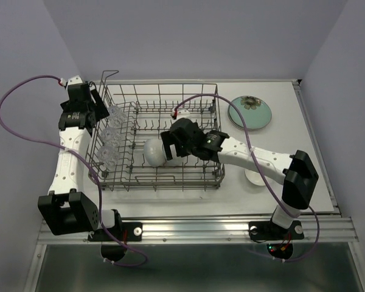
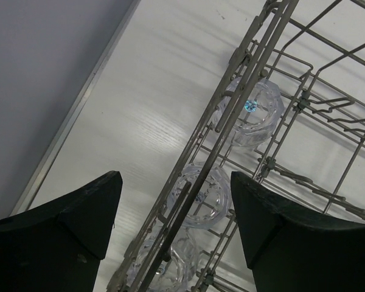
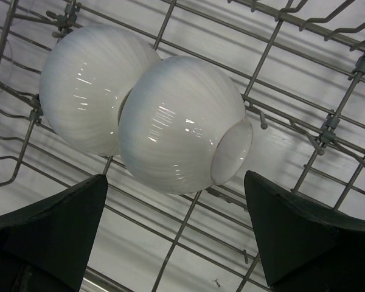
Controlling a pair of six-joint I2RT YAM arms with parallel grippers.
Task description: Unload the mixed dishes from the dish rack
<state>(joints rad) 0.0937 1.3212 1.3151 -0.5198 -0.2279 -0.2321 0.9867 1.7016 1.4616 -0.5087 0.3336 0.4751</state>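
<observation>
Unloaded bowl (image 1: 254,176): white, on the table (image 1: 316,140) just right of the dish rack (image 1: 164,184), by its near right corner, partly under the right arm. Risk of a knock from the forearm on withdrawal.
Right end effector (image 3: 175,182): inside the dish rack, near its middle. Jaws wide apart, clamped on nothing, straddling the front bowl from above.
Front bowl (image 3: 179,118): white, lying on its side on the rack wires, mouth turned sideways. Smooth rounded wall, likely to slip out of a shallow or off-centre pinch.
Rear bowl (image 3: 85,85): white, just behind the front bowl, apparently touching it. Liable to roll or shift once its neighbour lifts.
Tines (image 3: 264,125): possible snag on a bowl rim during a slanted lift.
Glasses (image 2: 255,112): clear, textured, in a row just inside the dish rack's left wall. Hard to judge edges. Little room beside the wall wires.
Left end effector (image 2: 172,188): above the dish rack's left wall, jaws apart and empty, top rail in line between the fingers. Risk of closing on wire instead of glass, or of dragging the rack.
Plate (image 1: 250,111): pale green, flat on the table beyond the dish rack's far right corner. No evident hazard.
</observation>
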